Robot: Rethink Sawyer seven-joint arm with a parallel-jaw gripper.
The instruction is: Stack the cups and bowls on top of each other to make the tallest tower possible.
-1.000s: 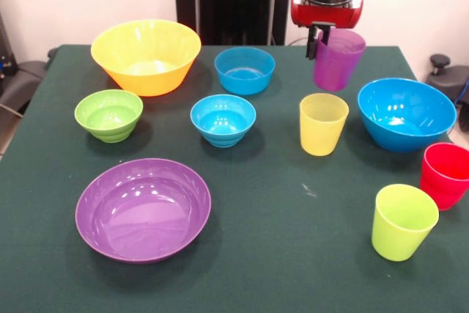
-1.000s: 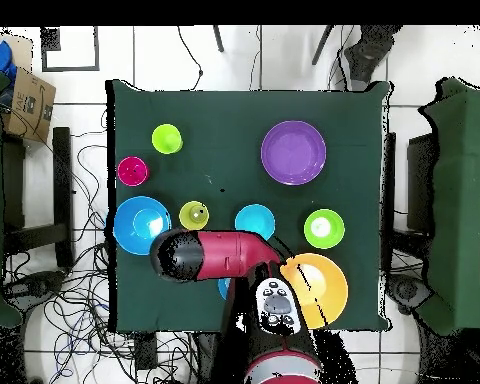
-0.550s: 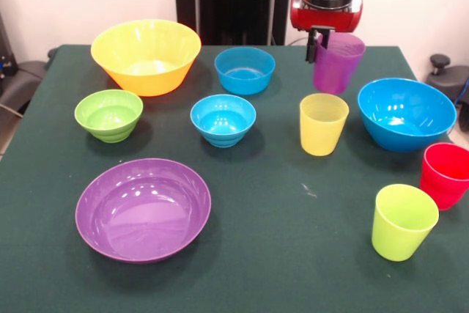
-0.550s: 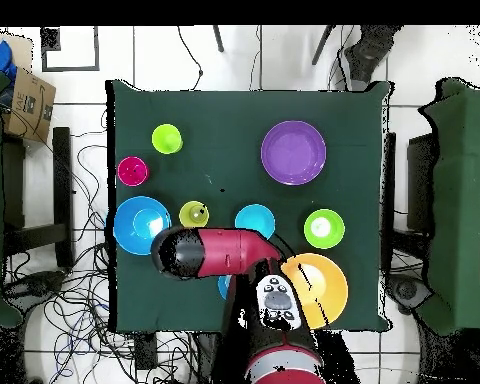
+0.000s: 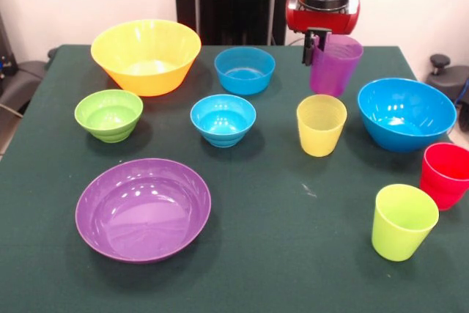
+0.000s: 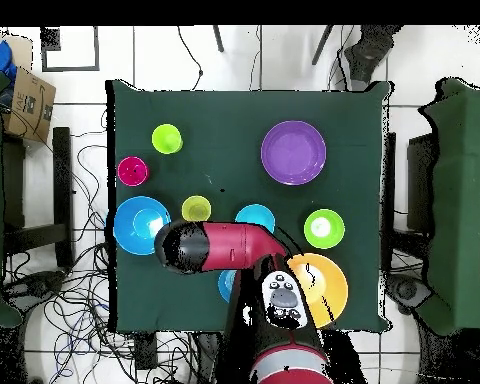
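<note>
One purple cup (image 5: 335, 64) hangs clamped in jaws above yellow cup (image 5: 321, 124).

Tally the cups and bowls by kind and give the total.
Cups: 4: purple in the gripper, yellow, lime green, red.
Bowls: 6: yellow-orange, purple, large blue, small blues, green.
Total: 10.

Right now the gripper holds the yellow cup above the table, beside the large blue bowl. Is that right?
Not quite: the gripper holds the purple cup, as the front view shows. The yellow cup stands on the table. The large blue bowl is indeed beside it.
</note>
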